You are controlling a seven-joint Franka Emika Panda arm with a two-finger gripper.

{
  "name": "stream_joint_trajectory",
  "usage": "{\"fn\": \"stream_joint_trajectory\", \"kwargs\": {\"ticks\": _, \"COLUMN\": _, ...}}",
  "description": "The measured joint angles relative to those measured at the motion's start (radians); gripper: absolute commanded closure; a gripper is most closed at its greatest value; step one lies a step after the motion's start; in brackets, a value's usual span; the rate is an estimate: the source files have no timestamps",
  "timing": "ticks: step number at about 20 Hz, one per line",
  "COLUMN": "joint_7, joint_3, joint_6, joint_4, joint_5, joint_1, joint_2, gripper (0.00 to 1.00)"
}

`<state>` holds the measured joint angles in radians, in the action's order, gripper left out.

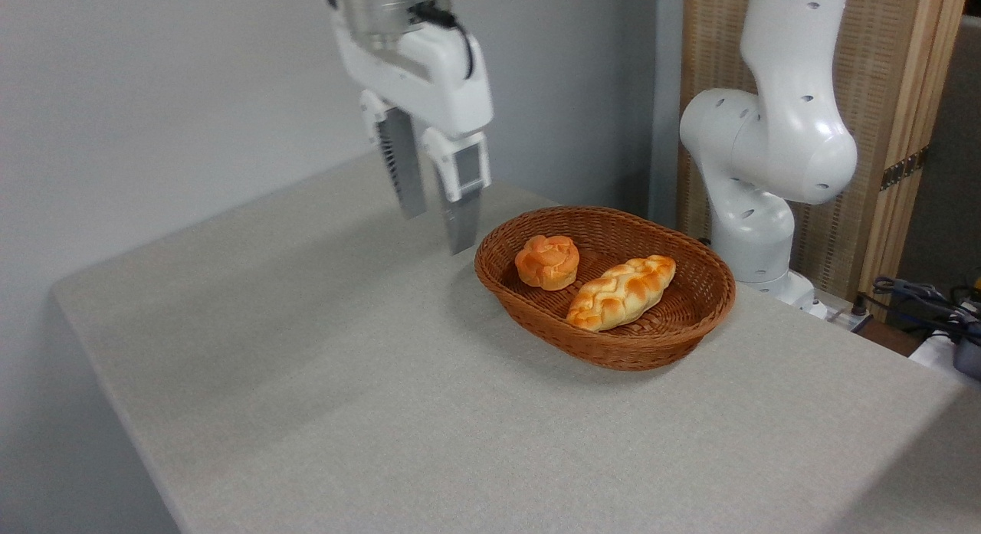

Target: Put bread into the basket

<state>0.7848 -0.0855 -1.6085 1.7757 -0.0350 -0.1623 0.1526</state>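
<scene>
You have the braided golden-brown bread (621,292) lying diagonally inside the shallow oval reddish-brown wicker basket (693,319), toward its right half, glossy crust up.

Bright, even light; soft shadows, sharp focus.

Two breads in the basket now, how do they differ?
The braided loaf is long with pointed ends and golden-brown; the round bun is small, flower-topped and more orange. The loaf lies diagonally at the right, the bun at the left. Both rest inside the basket, apart from the open gripper.
</scene>
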Motion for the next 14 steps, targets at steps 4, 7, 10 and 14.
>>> {"fn": "stream_joint_trajectory", "kwargs": {"ticks": 4, "joint_7": 0.0, "joint_3": 0.025, "joint_6": 0.0, "joint_4": -0.073, "joint_5": 0.0, "joint_1": 0.029, "joint_2": -0.068, "gripper": 0.0}}
{"fn": "stream_joint_trajectory", "kwargs": {"ticks": 7, "joint_7": -0.001, "joint_3": 0.1, "joint_6": 0.0, "joint_4": -0.102, "joint_5": -0.001, "joint_1": 0.098, "joint_2": -0.087, "gripper": 0.0}}
{"fn": "stream_joint_trajectory", "kwargs": {"ticks": 10, "joint_7": -0.001, "joint_3": 0.117, "joint_6": 0.0, "joint_4": -0.112, "joint_5": -0.001, "joint_1": 0.118, "joint_2": -0.092, "gripper": 0.0}}
{"fn": "stream_joint_trajectory", "kwargs": {"ticks": 14, "joint_7": -0.015, "joint_3": 0.119, "joint_6": 0.0, "joint_4": -0.113, "joint_5": 0.0, "joint_1": 0.12, "joint_2": -0.095, "gripper": 0.0}}
